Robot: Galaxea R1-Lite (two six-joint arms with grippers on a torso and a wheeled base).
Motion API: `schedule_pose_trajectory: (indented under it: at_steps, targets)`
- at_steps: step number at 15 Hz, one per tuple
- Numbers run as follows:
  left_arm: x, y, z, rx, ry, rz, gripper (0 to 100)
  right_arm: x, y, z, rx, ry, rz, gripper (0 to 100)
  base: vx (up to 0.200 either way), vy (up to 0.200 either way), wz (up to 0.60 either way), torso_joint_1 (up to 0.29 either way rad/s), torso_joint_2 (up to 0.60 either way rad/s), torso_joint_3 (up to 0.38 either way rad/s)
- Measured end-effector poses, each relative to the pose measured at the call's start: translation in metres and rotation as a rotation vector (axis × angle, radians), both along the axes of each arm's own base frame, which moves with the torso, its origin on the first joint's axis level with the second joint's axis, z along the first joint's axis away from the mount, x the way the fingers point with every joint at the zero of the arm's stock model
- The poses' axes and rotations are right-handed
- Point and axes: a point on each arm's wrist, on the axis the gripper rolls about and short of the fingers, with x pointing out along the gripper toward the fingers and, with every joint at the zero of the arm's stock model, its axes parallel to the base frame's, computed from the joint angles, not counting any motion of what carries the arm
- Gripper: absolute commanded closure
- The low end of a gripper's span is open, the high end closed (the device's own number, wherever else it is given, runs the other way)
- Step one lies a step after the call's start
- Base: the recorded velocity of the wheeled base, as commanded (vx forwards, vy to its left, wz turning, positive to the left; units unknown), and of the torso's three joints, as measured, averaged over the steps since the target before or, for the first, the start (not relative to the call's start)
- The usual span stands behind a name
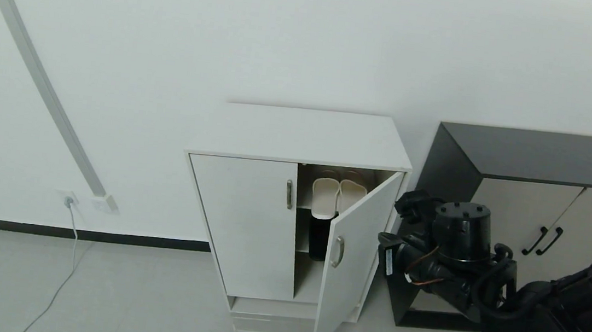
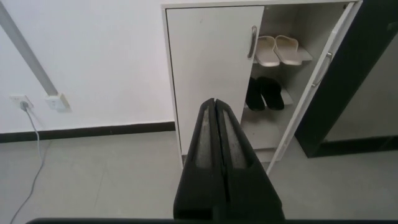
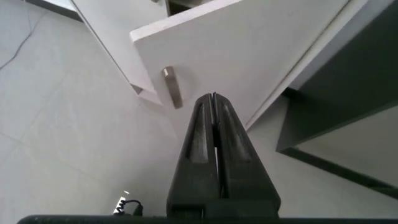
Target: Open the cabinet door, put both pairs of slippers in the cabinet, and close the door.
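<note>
The white cabinet (image 1: 299,133) has its left door (image 1: 246,221) closed and its right door (image 1: 356,249) swung partly open. A cream pair of slippers (image 1: 337,195) lies on the upper shelf, and a black pair (image 1: 317,240) stands on the shelf below. The left wrist view shows both pairs, the cream slippers (image 2: 283,50) and the black slippers (image 2: 265,93). My right gripper (image 3: 214,96) is shut and empty, just outside the open door (image 3: 261,50) and near its handle (image 3: 173,87). My left gripper (image 2: 214,102) is shut and empty, some way back from the cabinet front.
A dark sideboard (image 1: 539,158) with two handled doors stands right beside the cabinet, close behind the open door. On the wall to the left are a socket with a cable (image 1: 69,200) and a slanted conduit (image 1: 36,73). Bare floor (image 1: 123,296) lies left of the cabinet.
</note>
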Motion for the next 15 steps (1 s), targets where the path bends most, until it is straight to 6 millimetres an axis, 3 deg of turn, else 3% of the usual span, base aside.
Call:
schedule_pose_trajectory:
  at_steps: [5,10,15]
  targets:
    - [0.000,0.000,0.000,0.000,0.000,0.000,100,-0.019,-0.013,-0.021,-0.016,0.042,0.023,100,0.200,0.000,0.00,0.006,0.00,0.005]
    - [0.000,0.000,0.000,0.000,0.000,0.000,100,-0.030,-0.020,-0.026,-0.020,0.073,0.040,100,0.000,0.000,0.00,0.000,0.00,0.000]
    - [0.000,0.000,0.000,0.000,-0.001,0.000,100,-0.016,-0.013,-0.020,0.006,0.043,0.051,100,0.000,0.000,0.00,0.000,0.00,0.000]
